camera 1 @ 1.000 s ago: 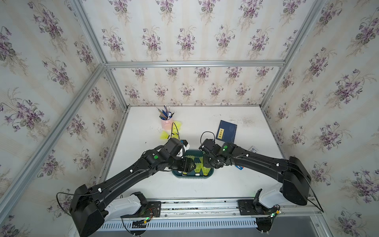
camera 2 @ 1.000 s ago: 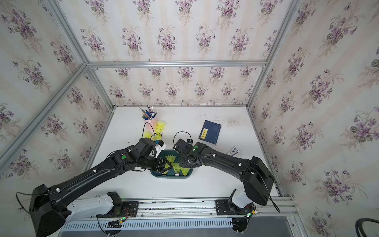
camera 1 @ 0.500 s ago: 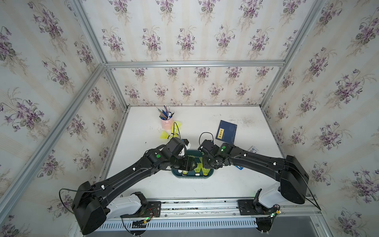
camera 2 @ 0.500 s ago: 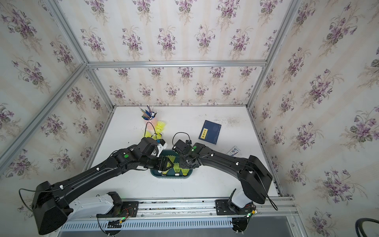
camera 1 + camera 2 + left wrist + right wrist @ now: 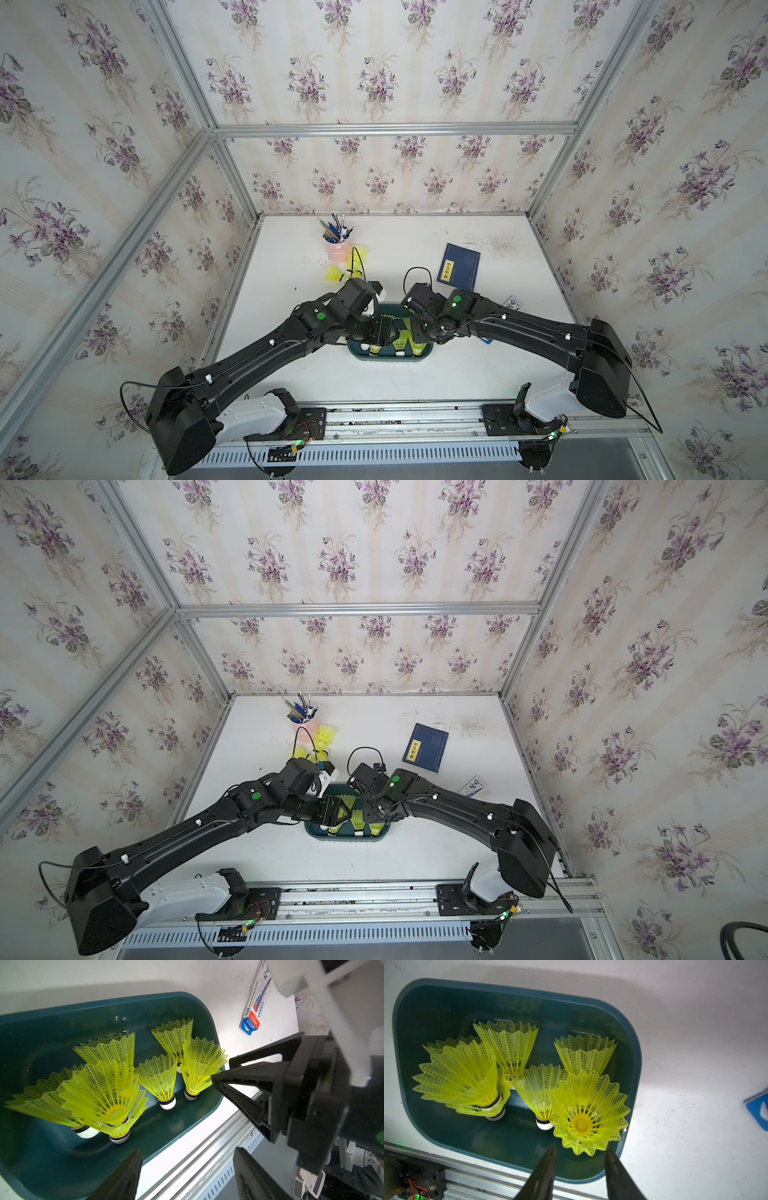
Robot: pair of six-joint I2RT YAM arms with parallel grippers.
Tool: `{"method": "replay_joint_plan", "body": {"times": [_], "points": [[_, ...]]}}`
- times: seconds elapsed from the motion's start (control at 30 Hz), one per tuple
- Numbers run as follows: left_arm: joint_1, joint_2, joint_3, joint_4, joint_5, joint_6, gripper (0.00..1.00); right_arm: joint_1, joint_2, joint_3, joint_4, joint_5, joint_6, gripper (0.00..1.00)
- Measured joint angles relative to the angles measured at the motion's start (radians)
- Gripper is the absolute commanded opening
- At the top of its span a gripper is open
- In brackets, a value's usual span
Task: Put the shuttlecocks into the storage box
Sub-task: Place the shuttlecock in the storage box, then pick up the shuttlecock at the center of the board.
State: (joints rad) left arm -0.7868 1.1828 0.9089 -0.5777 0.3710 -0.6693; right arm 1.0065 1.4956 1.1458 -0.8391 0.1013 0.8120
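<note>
The storage box point(image 5: 390, 358) point(image 5: 347, 836) is a dark teal tray near the table's front edge, and both grippers hover over it. Several yellow-green shuttlecocks point(image 5: 510, 1047) point(image 5: 108, 1093) lie inside it, tips toward the front wall. My right gripper point(image 5: 581, 1149) point(image 5: 417, 329) is open above the box's right end. One shuttlecock point(image 5: 588, 1113) sits just beyond its fingertips, stacked on another. My left gripper point(image 5: 187, 1159) point(image 5: 384, 330) is open and empty above the left part. Two more shuttlecocks point(image 5: 360, 252) point(image 5: 334, 274) lie on the table by the pen cup.
A pink pen cup point(image 5: 337, 247) stands at the back left and a navy book point(image 5: 459, 267) lies at the back right. A small blue and white packet point(image 5: 514, 302) point(image 5: 256, 1004) lies right of the box. The metal rail point(image 5: 395, 419) runs along the table's front.
My right gripper has opened and let go of a shuttlecock, which now rests in the box's right end. The left arm has hardly moved.
</note>
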Motion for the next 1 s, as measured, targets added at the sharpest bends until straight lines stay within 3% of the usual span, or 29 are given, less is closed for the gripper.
{"method": "replay_joint_plan", "body": {"times": [0.47,0.83,1.0], "points": [[0.031,-0.002,0.075,-0.052,-0.027,0.003,0.73,-0.004,-0.008,0.102,-0.039,0.068,-0.015,0.48],[0.292,-0.008,0.113,-0.091,0.023,0.034,0.74,-0.078,0.171,0.286,0.17,0.059,-0.288,0.47],[0.417,-0.002,0.114,-0.095,0.052,0.059,0.73,-0.121,0.284,0.365,0.217,0.025,-0.331,0.46]]}}
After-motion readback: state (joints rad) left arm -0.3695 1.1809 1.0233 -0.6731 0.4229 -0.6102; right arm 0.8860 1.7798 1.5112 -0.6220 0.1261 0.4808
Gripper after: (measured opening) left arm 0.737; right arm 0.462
